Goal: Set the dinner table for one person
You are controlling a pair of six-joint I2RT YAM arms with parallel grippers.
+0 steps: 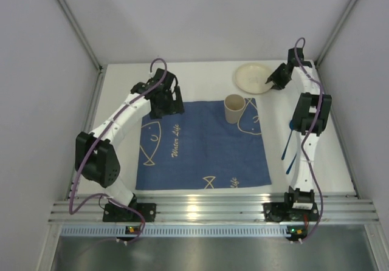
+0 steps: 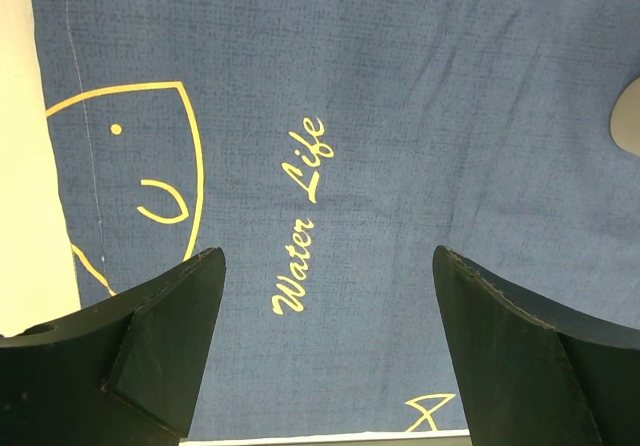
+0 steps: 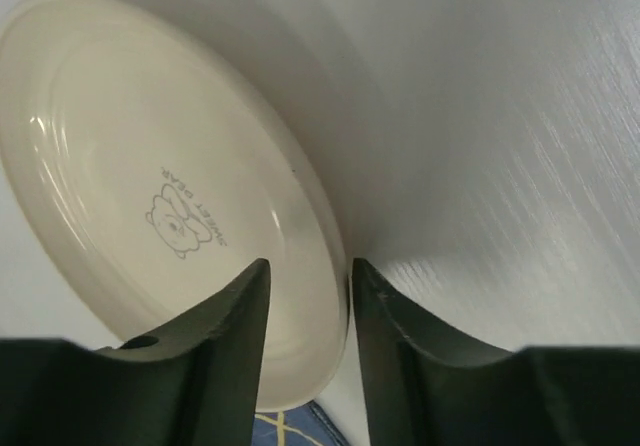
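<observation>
The white dinner table (image 1: pixel 200 76) carries a dark blue cloth with cream fish drawings (image 1: pixel 203 152). A cream cup (image 1: pixel 234 108) stands upright on the cloth's far right part. A cream plate (image 1: pixel 252 76) lies on the bare table behind it. My right gripper (image 1: pixel 271 82) is at the plate's right edge. In the right wrist view its fingertips (image 3: pixel 308 276) straddle the rim of the plate (image 3: pixel 170 196), narrowly open, the right finger against the outside of the rim. My left gripper (image 1: pixel 167 104) hangs wide open and empty (image 2: pixel 325 266) over the cloth (image 2: pixel 400 116).
Two blue-handled utensils (image 1: pixel 287 140) lie on the table right of the cloth, beside the right arm. The ribbed aluminium rail (image 1: pixel 213 207) runs along the near edge. White walls close in the sides and back.
</observation>
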